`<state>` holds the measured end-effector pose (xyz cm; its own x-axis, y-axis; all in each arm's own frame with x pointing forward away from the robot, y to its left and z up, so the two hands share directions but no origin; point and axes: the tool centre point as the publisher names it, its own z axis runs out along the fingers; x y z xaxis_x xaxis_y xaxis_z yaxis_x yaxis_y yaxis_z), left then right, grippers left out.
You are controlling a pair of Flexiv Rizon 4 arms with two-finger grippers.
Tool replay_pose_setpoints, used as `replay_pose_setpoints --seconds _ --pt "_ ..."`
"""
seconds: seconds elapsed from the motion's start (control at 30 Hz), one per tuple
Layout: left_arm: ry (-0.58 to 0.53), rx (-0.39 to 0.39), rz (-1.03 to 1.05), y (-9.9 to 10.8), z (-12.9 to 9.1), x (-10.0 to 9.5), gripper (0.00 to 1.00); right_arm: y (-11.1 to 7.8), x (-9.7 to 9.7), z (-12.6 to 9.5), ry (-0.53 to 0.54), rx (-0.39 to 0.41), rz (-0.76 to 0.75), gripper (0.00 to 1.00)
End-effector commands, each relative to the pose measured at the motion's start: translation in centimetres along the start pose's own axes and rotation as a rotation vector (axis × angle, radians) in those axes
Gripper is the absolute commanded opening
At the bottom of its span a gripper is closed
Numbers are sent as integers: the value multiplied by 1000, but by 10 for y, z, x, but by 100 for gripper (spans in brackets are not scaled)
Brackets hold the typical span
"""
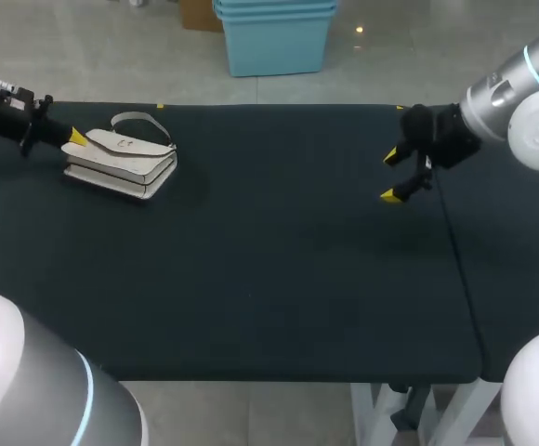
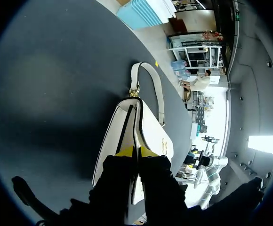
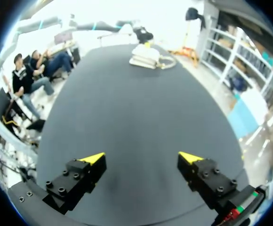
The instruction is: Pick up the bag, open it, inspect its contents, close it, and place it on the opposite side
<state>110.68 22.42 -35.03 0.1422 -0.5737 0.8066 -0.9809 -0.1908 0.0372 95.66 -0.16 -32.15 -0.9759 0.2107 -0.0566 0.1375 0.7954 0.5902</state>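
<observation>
Clamping bag (image 1: pixel 124 162), left gripper (image 2: pixel 136 152), right gripper (image 1: pixel 392 176) spread

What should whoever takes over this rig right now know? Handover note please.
Left gripper: at the end of the white handbag; whether it has a grip is unclear.
Right gripper: open, empty, over the right side of the table.
Handbag: lying flat on the table's left side, flap closed, strap toward the far edge.
Done: nothing visible; the bag is not yet lifted.
Left: pick up, open, inspect, close, place on the right side.
</observation>
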Motion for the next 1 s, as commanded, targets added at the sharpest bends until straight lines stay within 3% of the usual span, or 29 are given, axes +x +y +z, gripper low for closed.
replay_pose_setpoints --seconds 0.03,0.07,0.63,0.77,0.9,0.93,1.0 --pt "-55 222 -21 18 14 15 0 0 -1 0 1 0 0 100" --pt "-72 248 -21 21 16 17 0 0 -1 0 1 0 0 100" --pt "-72 248 -21 21 16 17 0 0 -1 0 1 0 0 100" --pt "-128 458 -114 60 40 36 0 0 -1 0 1 0 0 100" --pt "-150 555 -122 89 61 46 0 0 -1 0 1 0 0 100" --pt "-181 611 -112 94 67 47 0 0 -1 0 1 0 0 100" --pt "-177 627 -110 100 75 52 0 0 -1 0 1 0 0 100"
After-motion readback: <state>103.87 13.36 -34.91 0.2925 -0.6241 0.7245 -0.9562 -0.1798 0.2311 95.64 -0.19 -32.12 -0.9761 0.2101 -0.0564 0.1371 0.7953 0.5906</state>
